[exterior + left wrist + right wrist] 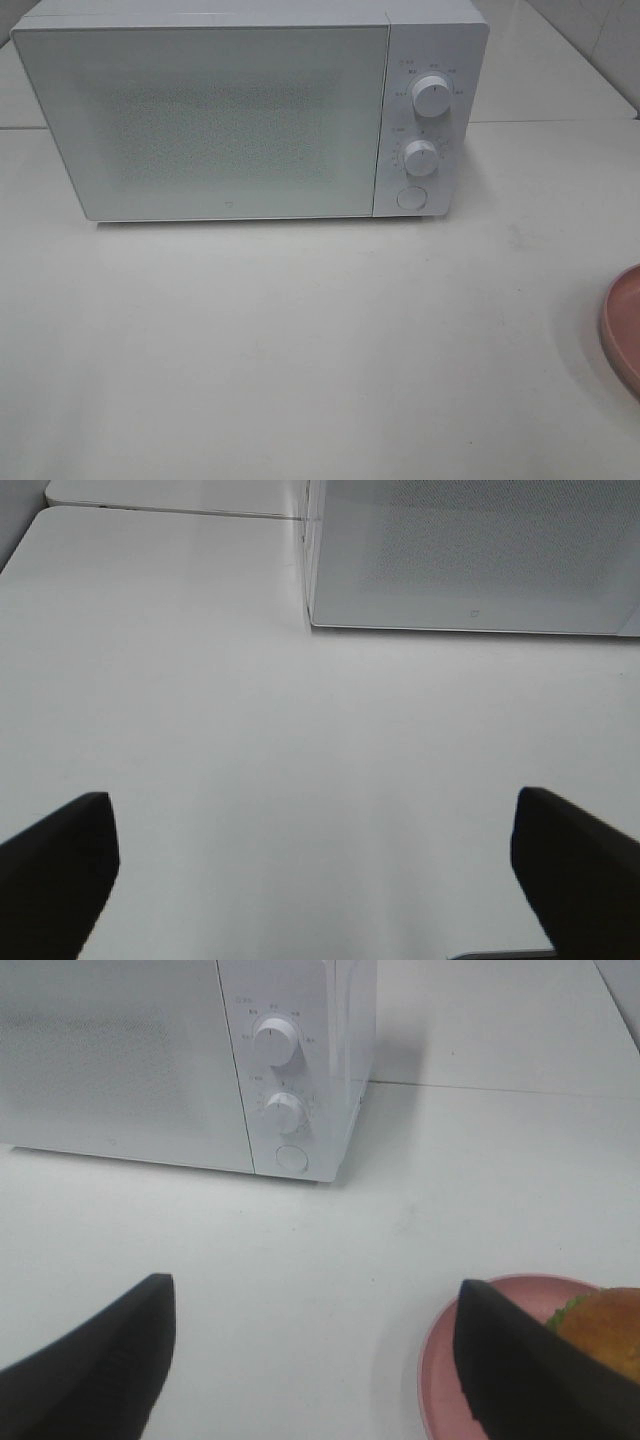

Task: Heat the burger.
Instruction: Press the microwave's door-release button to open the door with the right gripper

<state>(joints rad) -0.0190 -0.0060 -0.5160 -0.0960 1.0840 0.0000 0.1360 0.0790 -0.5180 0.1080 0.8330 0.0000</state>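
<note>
Microwave [250,110] door closed; burger [605,1330] on pink plate [625,330], off to right

Left tool [310,802], right tool [315,1284]: jaws spread

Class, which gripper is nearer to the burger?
Right. The right gripper hangs beside the burger; the left gripper faces the table before the microwave, burger out of its view.

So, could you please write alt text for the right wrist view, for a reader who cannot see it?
A burger on a pink plate sits on a white table, partly hidden behind one dark finger of the open right tool. Beyond stands a white microwave, door closed, with two knobs and a round button.
</note>
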